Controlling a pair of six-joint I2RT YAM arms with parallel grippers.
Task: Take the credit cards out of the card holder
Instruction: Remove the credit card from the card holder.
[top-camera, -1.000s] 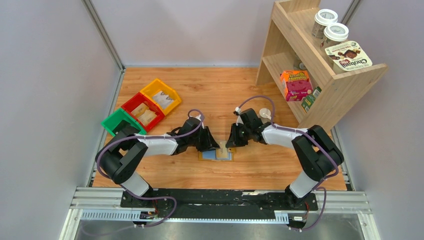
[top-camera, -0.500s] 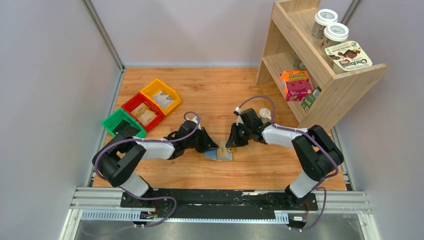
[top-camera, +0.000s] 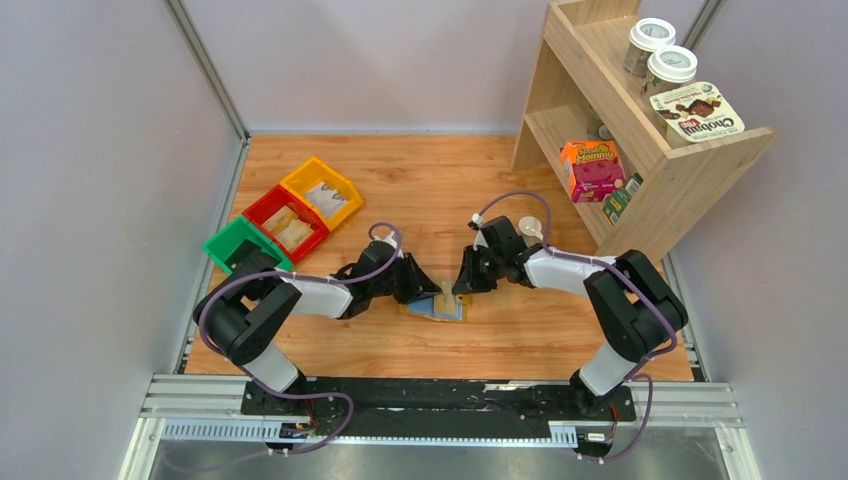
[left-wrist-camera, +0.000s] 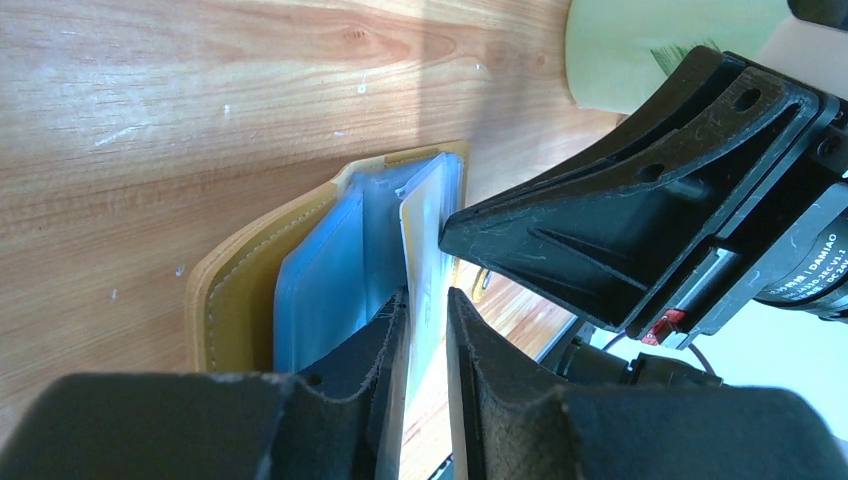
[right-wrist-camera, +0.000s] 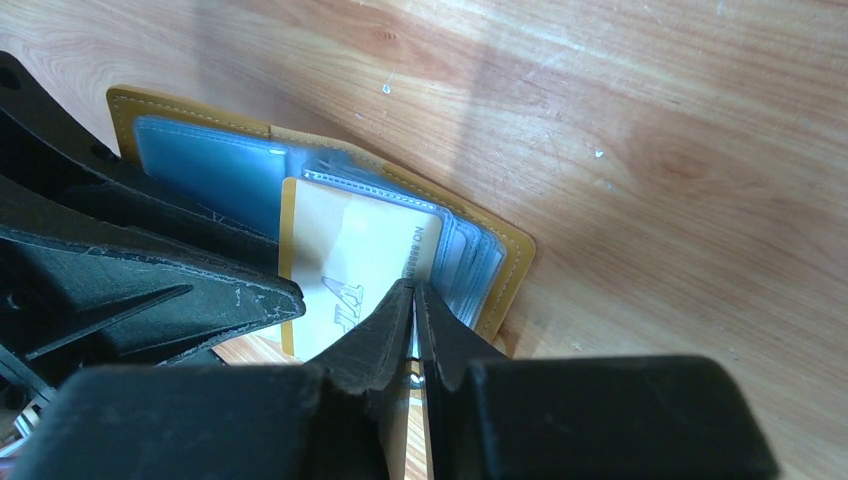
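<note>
Top view: the left gripper (top-camera: 418, 290) has drawn back slightly, and a credit card (top-camera: 443, 295) now stands upright over the open card holder (top-camera: 430, 312), between it and the right gripper (top-camera: 462, 286). Extraction looks begun.

Left wrist: the jaws straddle the card; whether they pinch it I cannot tell.

Right wrist: the gripper is nearly closed at the card's edge. Scuffed wooden tabletop (right-wrist-camera: 650, 120), grey walls (top-camera: 100, 150).

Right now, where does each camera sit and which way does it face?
Top external: above, behind bases, looking down on table; left arm, right arm show.
Left wrist: low, facing right gripper across card; own fingers show.
Right wrist: low, facing left gripper; own fingers show.
Both wrists share card, card holder.
</note>
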